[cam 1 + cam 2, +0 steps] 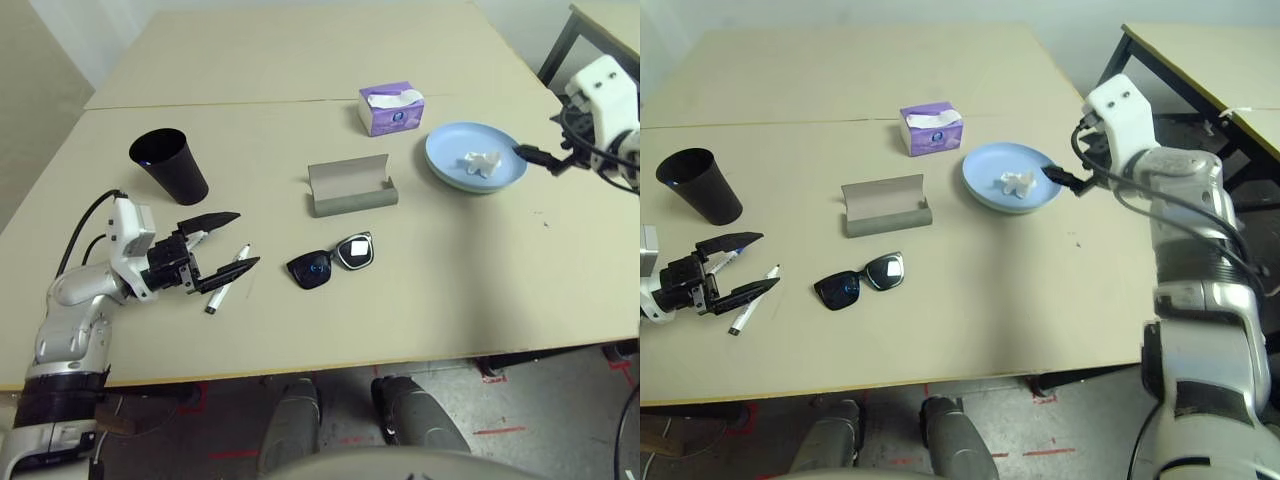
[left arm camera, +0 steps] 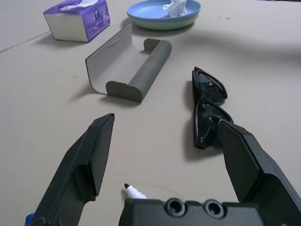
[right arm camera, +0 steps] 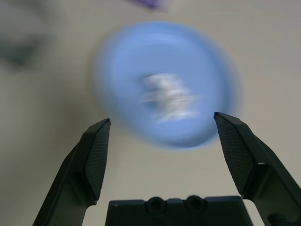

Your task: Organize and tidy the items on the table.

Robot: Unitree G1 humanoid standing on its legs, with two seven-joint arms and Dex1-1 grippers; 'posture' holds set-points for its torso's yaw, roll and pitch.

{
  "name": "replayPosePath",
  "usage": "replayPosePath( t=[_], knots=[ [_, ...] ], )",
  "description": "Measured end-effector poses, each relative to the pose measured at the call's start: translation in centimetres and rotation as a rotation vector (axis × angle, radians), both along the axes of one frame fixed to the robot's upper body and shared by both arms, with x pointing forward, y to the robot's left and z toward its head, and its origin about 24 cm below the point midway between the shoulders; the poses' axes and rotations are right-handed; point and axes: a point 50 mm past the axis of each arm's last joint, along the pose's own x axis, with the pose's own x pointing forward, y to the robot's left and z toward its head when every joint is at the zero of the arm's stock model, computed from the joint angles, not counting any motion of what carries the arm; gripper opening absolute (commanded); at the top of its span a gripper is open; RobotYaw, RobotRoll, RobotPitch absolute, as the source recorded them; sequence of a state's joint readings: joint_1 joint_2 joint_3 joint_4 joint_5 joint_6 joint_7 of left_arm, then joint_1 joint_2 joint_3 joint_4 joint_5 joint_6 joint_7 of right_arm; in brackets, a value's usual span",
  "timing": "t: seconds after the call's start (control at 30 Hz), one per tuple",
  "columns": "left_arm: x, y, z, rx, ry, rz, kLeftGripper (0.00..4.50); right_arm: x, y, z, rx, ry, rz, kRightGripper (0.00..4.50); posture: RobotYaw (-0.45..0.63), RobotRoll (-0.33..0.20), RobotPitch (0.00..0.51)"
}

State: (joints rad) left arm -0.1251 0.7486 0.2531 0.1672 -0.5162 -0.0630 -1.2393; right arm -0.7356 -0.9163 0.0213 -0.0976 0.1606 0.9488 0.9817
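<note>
The beige table (image 1: pixel 480 290) carries everything, with its thin seam crossing toward the far side. The black cup (image 1: pixel 170 165) stands upright near the left edge. Just nearer the front edge from it, the left gripper (image 1: pixel 222 241) hovers low with its fingers spread, and two white marker pens (image 1: pixel 226 280) lie under and beside it, one showing a blue cap in the left wrist view. The black sunglasses (image 1: pixel 331 260) lie lenses up around the middle of the table, just beyond that gripper's fingertips, and the grey glasses case (image 1: pixel 350 186) sits open behind them. A purple tissue box (image 1: pixel 391 108) stands just short of the seam. Toward the right edge, the light-blue plate (image 1: pixel 476 157) rests stacked on the light-green plate (image 2: pixel 164 24), and the crumpled white tissue (image 1: pixel 482 163) lies on top. The right gripper (image 1: pixel 1061 176) hangs at the plates' right rim, fingers spread and holding nothing. The front right part of the table is bare, as is the far side beyond the seam.
</note>
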Motion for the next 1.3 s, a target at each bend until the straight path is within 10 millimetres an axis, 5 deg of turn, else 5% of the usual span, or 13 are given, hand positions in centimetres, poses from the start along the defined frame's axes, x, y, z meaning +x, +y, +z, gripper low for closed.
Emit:
replayPosePath(
  t=[0.2,0.37,0.53,0.87,1.3],
  knots=[
    [0.1,0.4,-0.3,0.000,0.012,0.011,4.50,-4.6,7.4,-0.9,-0.139,0.163,0.336,4.47,-0.11,0.000,0.158],
    [0.4,0.8,-0.3,-0.005,0.008,0.024,4.50,-5.9,10.8,-1.3,-0.366,0.167,0.600,4.47,-0.10,0.000,0.159],
    [0.5,1.0,-0.1,0.003,-0.008,0.026,4.50,-5.0,14.4,-1.8,-0.458,0.184,0.741,4.47,-0.08,0.000,0.159],
    [-1.4,2.2,-0.6,0.103,0.071,-0.074,4.50,-1.0,21.0,-3.4,-0.459,0.196,0.754,4.47,-0.06,0.000,0.155],
    [-1.8,3.9,0.2,0.145,0.076,-0.055,4.50,-1.8,25.4,-4.5,-0.512,0.195,0.838,4.47,-0.05,0.000,0.144]
  ],
)
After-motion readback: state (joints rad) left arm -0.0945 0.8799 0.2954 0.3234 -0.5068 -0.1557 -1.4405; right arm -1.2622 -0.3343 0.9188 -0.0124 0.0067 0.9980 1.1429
